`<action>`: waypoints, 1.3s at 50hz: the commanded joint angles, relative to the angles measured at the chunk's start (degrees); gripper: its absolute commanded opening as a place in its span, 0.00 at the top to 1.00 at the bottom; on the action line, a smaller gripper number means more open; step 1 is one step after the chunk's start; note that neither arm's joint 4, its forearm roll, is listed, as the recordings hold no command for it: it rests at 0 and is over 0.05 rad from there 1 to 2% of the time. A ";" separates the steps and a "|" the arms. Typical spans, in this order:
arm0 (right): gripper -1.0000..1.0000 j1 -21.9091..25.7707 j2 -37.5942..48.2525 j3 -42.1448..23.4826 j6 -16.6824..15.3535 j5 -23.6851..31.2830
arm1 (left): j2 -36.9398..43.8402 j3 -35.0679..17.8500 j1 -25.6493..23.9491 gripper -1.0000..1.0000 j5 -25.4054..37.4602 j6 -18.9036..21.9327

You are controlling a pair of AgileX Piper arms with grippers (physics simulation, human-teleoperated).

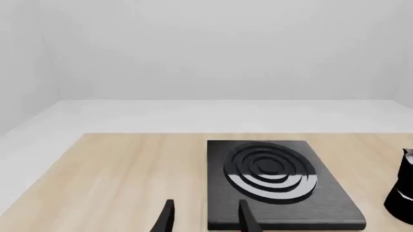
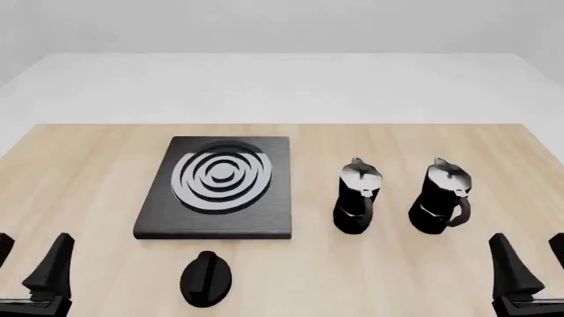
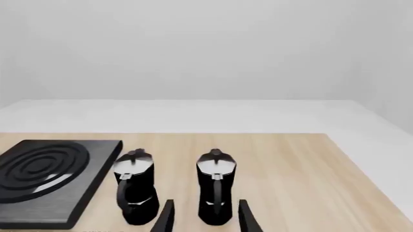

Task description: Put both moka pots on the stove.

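Note:
Two black moka pots stand upright on the wooden table right of the stove: one nearer the stove, the other further right. In the right wrist view they show as the stove-side pot and the outer pot. The stove is a flat black slab with silver-grey rings, left of centre, also seen in the left wrist view. My left gripper is open at the near left edge. My right gripper is open at the near right, short of the outer pot. Neither holds anything.
A low black oval knob lies on the table just in front of the stove. The wooden table ends at a white floor beyond its far edge. A pot's edge shows at the border of the left wrist view.

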 commanded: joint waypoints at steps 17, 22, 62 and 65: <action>0.00 3.21 0.03 -2.54 -0.48 1.39 | 0.28 -0.16 0.00 0.00 -0.07 0.00; 0.00 5.02 0.03 -4.15 -2.19 3.16 | 0.28 -0.16 0.00 0.00 -0.07 0.00; 0.00 20.64 32.49 -27.38 -2.70 15.98 | 0.28 -0.16 0.00 0.00 -0.07 0.00; 0.00 20.79 38.69 -31.24 -1.43 17.71 | 0.28 -0.16 0.00 0.00 -0.07 0.00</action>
